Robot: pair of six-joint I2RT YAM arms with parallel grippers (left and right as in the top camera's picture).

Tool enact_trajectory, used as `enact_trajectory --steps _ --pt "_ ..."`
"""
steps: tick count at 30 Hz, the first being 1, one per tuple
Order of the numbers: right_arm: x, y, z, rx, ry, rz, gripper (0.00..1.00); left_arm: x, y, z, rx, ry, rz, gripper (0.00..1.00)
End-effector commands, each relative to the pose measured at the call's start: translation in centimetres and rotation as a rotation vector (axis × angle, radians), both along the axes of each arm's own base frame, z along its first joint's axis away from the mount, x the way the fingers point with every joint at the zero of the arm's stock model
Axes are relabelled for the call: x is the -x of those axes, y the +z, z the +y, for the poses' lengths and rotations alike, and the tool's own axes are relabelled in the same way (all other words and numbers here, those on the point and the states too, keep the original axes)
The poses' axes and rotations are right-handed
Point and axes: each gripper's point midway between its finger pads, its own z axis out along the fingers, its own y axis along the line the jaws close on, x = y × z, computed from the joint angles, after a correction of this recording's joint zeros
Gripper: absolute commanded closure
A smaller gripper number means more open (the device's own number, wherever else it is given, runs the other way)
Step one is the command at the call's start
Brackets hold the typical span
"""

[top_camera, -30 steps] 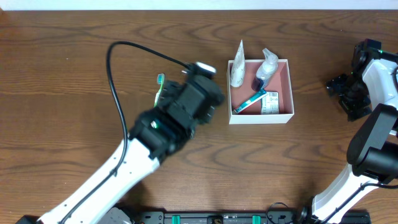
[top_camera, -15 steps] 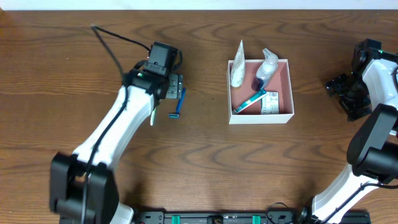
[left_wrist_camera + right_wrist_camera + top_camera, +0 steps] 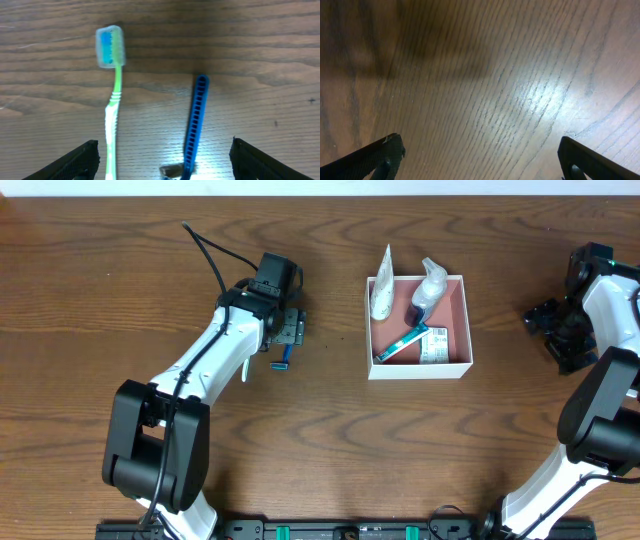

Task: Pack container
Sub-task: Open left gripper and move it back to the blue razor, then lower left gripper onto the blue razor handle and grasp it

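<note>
The container (image 3: 455, 305) is sitting right of centre on the wooden surface (image 3: 330, 440), toward the far side, with its open pink inside facing straight up. Being square, it is showing no real long axis; its white walls are running in line with the surface's edges. Inside, a teal toothbrush (image 3: 402, 343) is lying on a slant from the near-left corner toward the middle, a small packet (image 3: 434, 346) is resting near the near-right wall, a clear bottle (image 3: 428, 288) is leaning at the far wall, and a white tube (image 3: 382, 288) is poking out over the far-left rim. The far-right part of the pink floor is staying bare. To the left, across a stretch of bare wood, the left gripper (image 3: 288, 330) is hanging over the surface with its fingers spread wide and grasping nothing. In the left wrist view that gripper (image 3: 164, 160) is looking down on a blue razor (image 3: 195, 120) lying between its fingers and a green toothbrush (image 3: 112, 105) lying just beside the razor, both apart and roughly parallel, the toothbrush's head pointing away from the camera and the razor's toward it. The right gripper (image 3: 552, 330) is waiting well right of the container, and in its own view (image 3: 480, 160) it is likewise released, fingers wide over bare wood. Plenty of bare surface is lying on the near side of the container.
</note>
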Motion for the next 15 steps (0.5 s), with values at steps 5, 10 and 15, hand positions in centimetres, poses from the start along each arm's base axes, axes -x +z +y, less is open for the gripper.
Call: enact_trajectory --steps 5,10,15 --pt "0.0 0.6 -0.3 0.016 -0.018 -0.013 0.01 0.5 -1.6 -0.9 0.041 -0.007 0.053 0.16" --pt "0.0 0.6 -0.3 0.016 -0.018 -0.013 0.01 0.7 -2.3 -1.0 0.046 -0.01 0.074 0.16" --pt "0.0 0.6 -0.3 0.016 -0.018 -0.013 0.01 0.8 -2.6 -1.0 0.046 0.0 0.083 0.16"
